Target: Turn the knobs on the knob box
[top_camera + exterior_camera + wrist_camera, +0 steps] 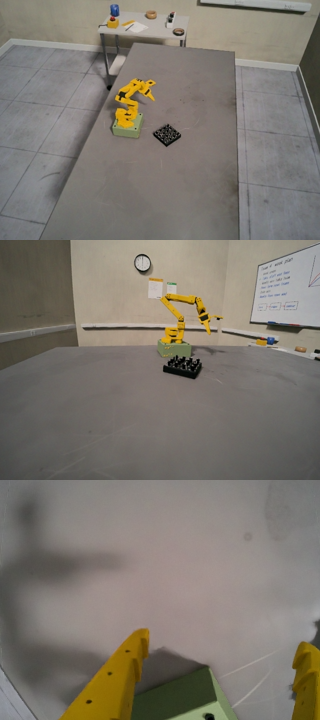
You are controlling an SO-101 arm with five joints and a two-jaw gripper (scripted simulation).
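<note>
A jointed yellow plastic arm (131, 103) (178, 298) is mounted on a pale green rectangular block (126, 132) (177, 349) (185, 700), set beside the left long edge of the bench in the top view. The grey, scratched bench (165, 186) (144, 420) (185, 580) is seen there with its far short edge near a white wheeled table (144, 32). The arm's yellow two-fingered gripper (153, 90) (214, 326) (222, 647) is held in the air, pointed downward, over the part of the bench between the block and the far left corner. Its fingers are spread apart, and nothing is gripped between them.

The square black knob box with upright black knobs (167, 135) (182, 368) is placed on the bench just beside the block, toward the right long edge, well apart from the gripper. It is turned so that one corner is pointed at the near short edge. The knobs' marks are too small to be read.
</note>
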